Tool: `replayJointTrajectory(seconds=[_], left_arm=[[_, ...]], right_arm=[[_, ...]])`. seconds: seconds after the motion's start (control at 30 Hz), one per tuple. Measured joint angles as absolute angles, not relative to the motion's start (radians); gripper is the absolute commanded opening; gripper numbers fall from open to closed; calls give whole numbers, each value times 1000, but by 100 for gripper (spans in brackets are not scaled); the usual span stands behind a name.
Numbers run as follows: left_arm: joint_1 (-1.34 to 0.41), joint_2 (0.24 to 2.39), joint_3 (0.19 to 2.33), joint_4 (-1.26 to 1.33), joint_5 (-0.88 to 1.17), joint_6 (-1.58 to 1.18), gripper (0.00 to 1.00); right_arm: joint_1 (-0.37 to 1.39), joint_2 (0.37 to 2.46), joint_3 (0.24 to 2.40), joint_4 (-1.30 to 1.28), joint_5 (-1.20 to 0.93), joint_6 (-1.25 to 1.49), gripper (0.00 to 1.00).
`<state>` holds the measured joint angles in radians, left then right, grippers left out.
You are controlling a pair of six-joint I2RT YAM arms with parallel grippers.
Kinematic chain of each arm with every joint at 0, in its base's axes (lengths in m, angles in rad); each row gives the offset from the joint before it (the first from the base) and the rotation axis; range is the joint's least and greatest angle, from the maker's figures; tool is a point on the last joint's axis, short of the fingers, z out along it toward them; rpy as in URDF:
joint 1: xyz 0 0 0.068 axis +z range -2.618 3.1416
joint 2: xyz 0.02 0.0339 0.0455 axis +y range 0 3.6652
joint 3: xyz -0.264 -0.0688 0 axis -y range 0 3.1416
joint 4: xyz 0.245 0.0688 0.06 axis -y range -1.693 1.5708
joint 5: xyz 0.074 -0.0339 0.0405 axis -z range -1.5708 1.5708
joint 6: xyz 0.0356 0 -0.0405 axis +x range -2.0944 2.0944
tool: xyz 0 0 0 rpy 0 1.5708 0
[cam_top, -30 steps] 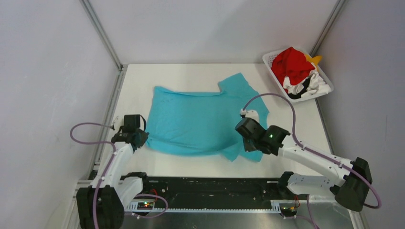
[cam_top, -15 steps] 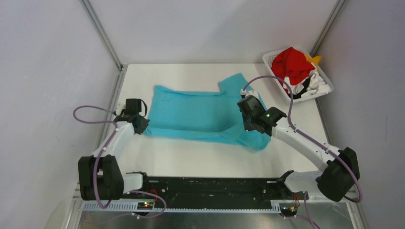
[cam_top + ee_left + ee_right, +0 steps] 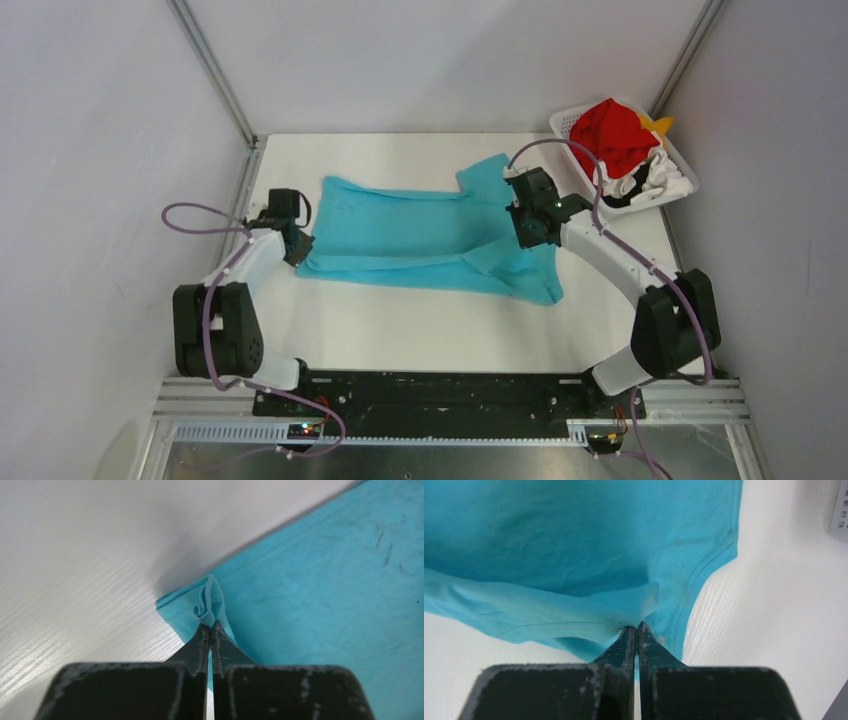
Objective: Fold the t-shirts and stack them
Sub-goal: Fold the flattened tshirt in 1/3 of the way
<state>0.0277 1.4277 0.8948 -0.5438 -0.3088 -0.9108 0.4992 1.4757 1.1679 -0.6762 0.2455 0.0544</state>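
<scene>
Teal t-shirt [image 3: 420,235] lies stretched across the table [image 3: 400,335], left of the white basket [image 3: 566,124], with its sleeve end nearest the basket and its near hem folded up over the body. Left gripper [image 3: 209,628], at the shirt corner farthest from the basket, has its jaws pressed together on a puckered bit of hem, and right gripper [image 3: 637,626], at the end nearer the basket, is likewise clamped tight on a hem fold. Red t-shirt [image 3: 610,135], white-and-black t-shirt [image 3: 655,182] and yellow-orange t-shirt [image 3: 660,124] sit heaped inside the basket.
</scene>
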Motion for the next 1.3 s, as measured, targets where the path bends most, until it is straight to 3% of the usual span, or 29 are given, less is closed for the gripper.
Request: replayJointTrajectory(seconds=[0.27,0.33,0.37,0.4,0.47,0.5,0.53,0.57,0.67,0.77,0.8,1.07,1.3], left_arm=[[53,1575,996,-549,-283,-936,0],[54,1606,1020,-549,-280,-941,7],[54,1621,1032,-549,-281,-943,19],[54,1632,1042,-550,-281,-944,23],[55,1655,1068,-556,-284,-949,45],[56,1663,1078,-558,-285,-945,79],[58,1672,1094,-561,-286,-947,94],[61,1678,1106,-565,-286,-938,97],[75,1687,1163,-581,-287,-939,99],[87,1675,1203,-586,-294,-936,100],[88,1665,1207,-586,-294,-934,100],[64,1564,1179,-593,-226,-854,100],[-59,1568,1084,-601,-156,-799,100]], right_arm=[[374,1624,1197,-634,114,-11,0],[367,1651,1204,-620,99,-20,0],[362,1664,1209,-607,88,-24,5],[356,1674,1212,-596,80,-25,7],[339,1691,1224,-577,67,-27,30],[329,1699,1233,-567,64,-24,43],[322,1710,1245,-559,63,-20,49],[314,1723,1262,-551,67,-18,56],[295,1769,1326,-535,101,14,69],[281,1777,1351,-524,138,63,95],[277,1770,1351,-520,147,84,97],[279,1600,1172,-404,-44,273,99],[372,1610,1061,-312,-198,384,99]])
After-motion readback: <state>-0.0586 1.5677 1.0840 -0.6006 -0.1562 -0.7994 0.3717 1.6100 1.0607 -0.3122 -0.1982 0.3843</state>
